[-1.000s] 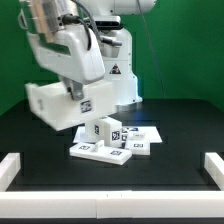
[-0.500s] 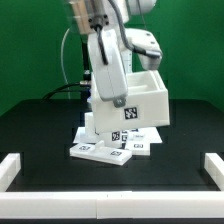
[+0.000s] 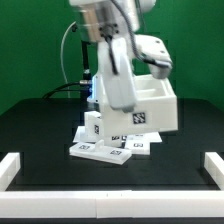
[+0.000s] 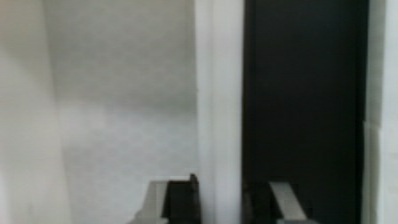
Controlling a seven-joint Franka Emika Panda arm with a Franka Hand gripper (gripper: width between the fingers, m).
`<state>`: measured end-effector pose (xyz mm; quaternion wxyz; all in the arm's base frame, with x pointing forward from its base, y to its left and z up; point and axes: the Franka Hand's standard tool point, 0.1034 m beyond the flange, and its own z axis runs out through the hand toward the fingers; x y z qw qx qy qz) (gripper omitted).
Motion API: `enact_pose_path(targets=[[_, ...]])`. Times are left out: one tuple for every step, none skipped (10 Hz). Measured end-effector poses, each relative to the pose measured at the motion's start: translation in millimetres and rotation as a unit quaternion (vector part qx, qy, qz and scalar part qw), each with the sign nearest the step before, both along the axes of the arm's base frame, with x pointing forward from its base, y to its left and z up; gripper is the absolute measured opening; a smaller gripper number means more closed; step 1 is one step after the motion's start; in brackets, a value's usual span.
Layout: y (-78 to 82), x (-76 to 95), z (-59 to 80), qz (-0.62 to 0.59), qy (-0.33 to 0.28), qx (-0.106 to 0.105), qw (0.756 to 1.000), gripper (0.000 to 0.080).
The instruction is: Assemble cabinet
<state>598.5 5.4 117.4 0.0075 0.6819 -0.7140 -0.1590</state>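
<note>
Claw [image 4: 228, 205] is clenched on the white plastic box shell [image 3: 150, 108]. In the wrist view we see its two dark fingers [image 4: 173, 202] on either side of one thin white wall of the shell, pinching it edge-on. One side of that wall is a white face and the other is dark; we can't tell which is the inside.

Exterior view: the white robot arm [image 3: 115, 75] comes down from top centre and covers the shell's side toward the exterior view's left, and a finger of the claw shows in front of the shell there. The shell sits to the exterior view's right of the arm, open side up and slightly tilted. It has one black-and-white square tag [image 3: 138, 118] on the face toward the camera. It looks held off the black tabletop [image 3: 40, 140], with its lower edge just above the loose parts; we can't tell if it touches them.

Loose parts: flat white tagged panels [image 3: 110, 150] lie in a small pile on the tabletop at the centre of the scene, below and in front of the shell. A small white tagged block [image 3: 95, 127] stands upright at the back of the pile, toward the exterior view's left, just beside the arm.

White rails [image 3: 15, 170] sit at the tabletop's near corners, one on each side. Green backdrop [image 3: 30, 50] behind.
</note>
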Motion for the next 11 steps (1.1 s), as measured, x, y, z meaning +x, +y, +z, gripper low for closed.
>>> enact_pose_path(targets=[[11.7, 10.4, -14.5, -0.003, 0.002, -0.008, 1.0, 0.0091], [23.6, 12.8, -27.2, -0.008, 0.002, -0.016, 1.0, 0.0091], [27.1, 13.6, -29.2, -0.005, -0.007, -0.019, 1.0, 0.0091], [25.4, 13.8, -29.3, -0.004, -0.007, -0.018, 1.0, 0.0091], [25.7, 13.5, -30.1, -0.004, -0.007, -0.019, 1.0, 0.0091], [25.9, 12.1, -33.4, 0.002, -0.005, -0.019, 1.0, 0.0091], [26.7, 9.6, -43.0, 0.006, 0.001, -0.019, 1.0, 0.0091], [30.5, 12.5, -51.1, 0.009, 0.003, -0.02, 1.0, 0.0091], [34.6, 16.9, -56.9, 0.013, 0.003, -0.021, 1.0, 0.0091], [39.8, 20.1, -66.7, 0.015, 0.006, -0.024, 1.0, 0.0091], [47.6, 24.3, -72.9, 0.014, 0.007, -0.027, 1.0, 0.0091]])
